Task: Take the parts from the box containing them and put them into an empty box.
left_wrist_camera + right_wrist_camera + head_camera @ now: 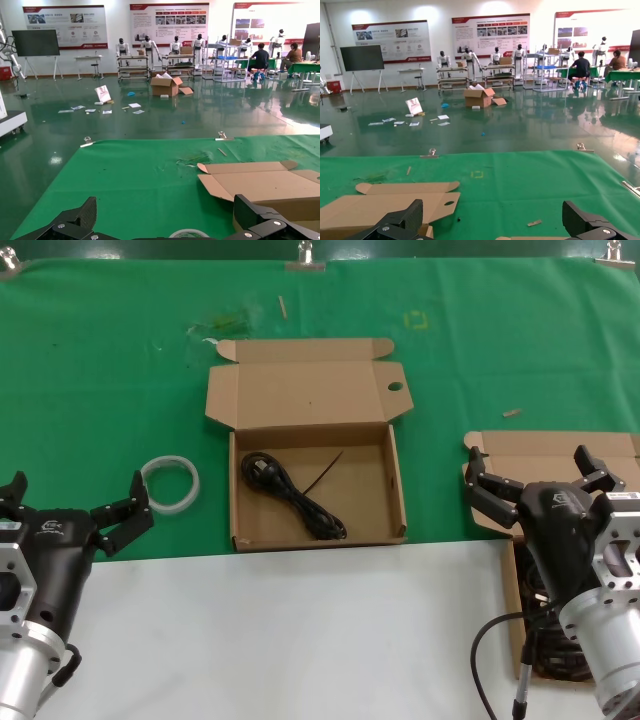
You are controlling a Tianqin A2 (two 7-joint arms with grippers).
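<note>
The box with a round hole in its lid [313, 480] stands open at the table's middle, and one coiled black cable [293, 497] lies in it. Its holed lid [380, 205] also shows in the right wrist view. The plain-lidded box [545, 455] sits at the right edge, mostly hidden behind my right arm. Dark cables [545, 640] show in it below the wrist. My right gripper [540, 475] hangs open over this box, holding nothing. My left gripper [75, 502] is open and empty at the lower left, near the table's front.
A white ring of tape [170, 483] lies on the green cloth [100, 390] between my left gripper and the middle box. The tape ring [189, 233] also shows between the left fingers. A white strip of table [300, 640] runs along the front.
</note>
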